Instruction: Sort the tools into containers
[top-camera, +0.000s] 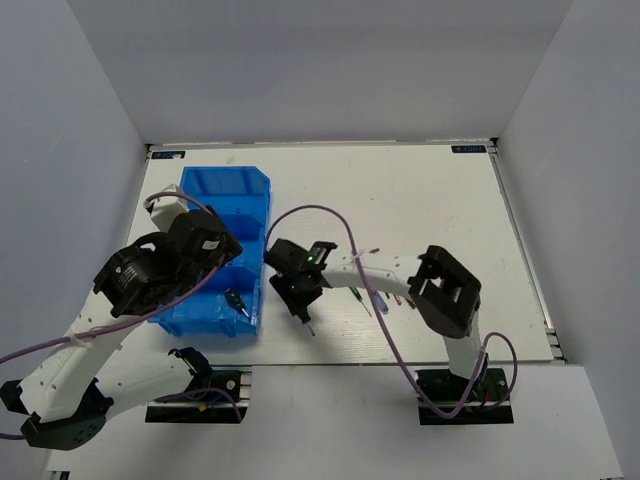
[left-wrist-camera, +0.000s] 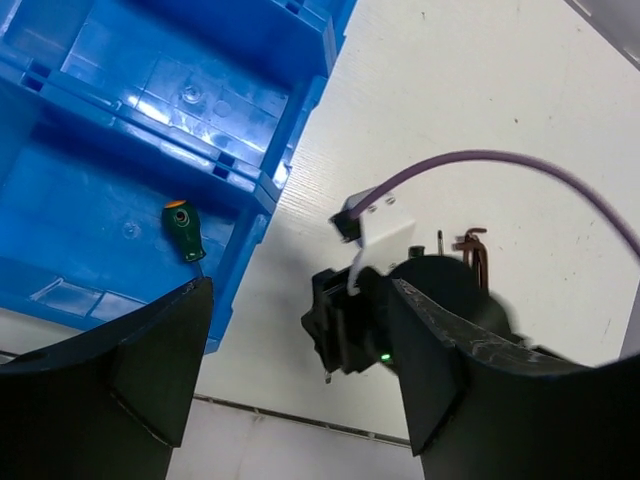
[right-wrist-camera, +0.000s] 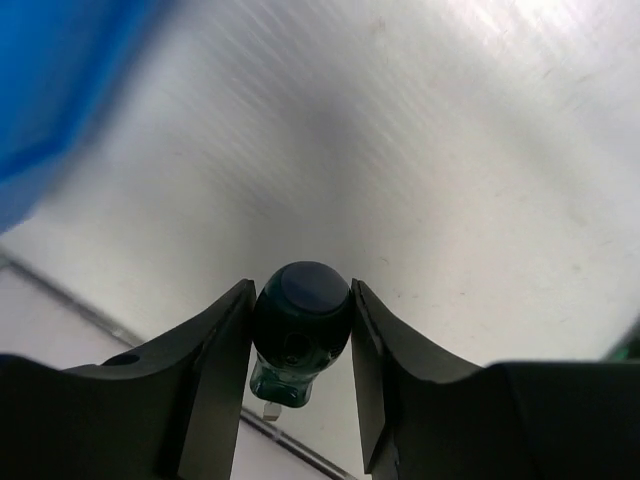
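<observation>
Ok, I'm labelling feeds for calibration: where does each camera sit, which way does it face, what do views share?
Top external: overhead, behind the bases, looking down on the white table; left arm and right arm show.
Left wrist: on the left arm, facing down into the bright blue plastic bin; the open left gripper frames it.
Right wrist: on the right arm, facing the table; the right gripper shut on a stubby dark-green-handled screwdriver.
Shared: top and left wrist both show another green screwdriver in the bin.
</observation>
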